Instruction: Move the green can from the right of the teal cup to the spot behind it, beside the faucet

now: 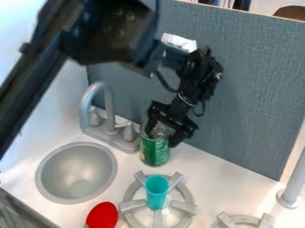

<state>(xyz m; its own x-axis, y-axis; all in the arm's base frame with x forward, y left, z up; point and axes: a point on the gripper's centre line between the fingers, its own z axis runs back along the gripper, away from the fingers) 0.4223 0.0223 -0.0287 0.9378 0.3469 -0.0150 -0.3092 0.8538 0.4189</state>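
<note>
The black gripper (165, 128) hid part of the green can (155, 152); the gripper was open. The can stood on the white counter (205, 169) near the faucet (109, 107). We counted one teal cup (157, 191), one cut-off red object (102, 216) and two burners (183, 206).

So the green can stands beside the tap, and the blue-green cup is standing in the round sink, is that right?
Not quite: the camera view shows the blue-green cup on the stove burner, not in the round sink. The green can does stand beside the tap.
</note>
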